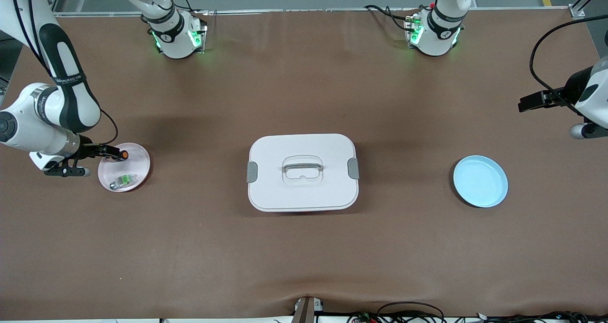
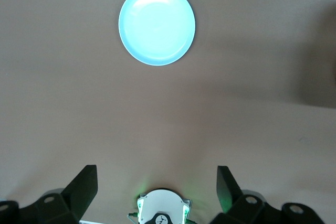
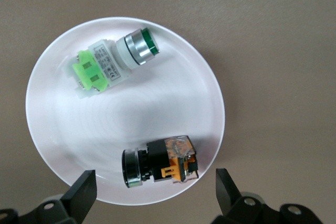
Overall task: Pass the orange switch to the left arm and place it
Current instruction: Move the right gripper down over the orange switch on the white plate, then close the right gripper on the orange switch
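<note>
The orange switch (image 3: 160,162) lies on its side on a pale round plate (image 3: 157,114) at the right arm's end of the table, and its orange cap shows in the front view (image 1: 124,155). My right gripper (image 3: 155,198) hangs open just over it, one finger on each side, not touching; in the front view it (image 1: 112,152) is over the plate's rim (image 1: 142,164). The white box (image 1: 302,172) with a grey handle stands mid-table. My left gripper (image 2: 157,187) is open and empty, waiting high over the left arm's end (image 1: 536,99).
A green-and-grey switch (image 3: 113,61) lies on the same plate, nearer to the front camera (image 1: 122,182) than the orange one. An empty light blue plate (image 1: 479,181) sits toward the left arm's end and also shows in the left wrist view (image 2: 156,24).
</note>
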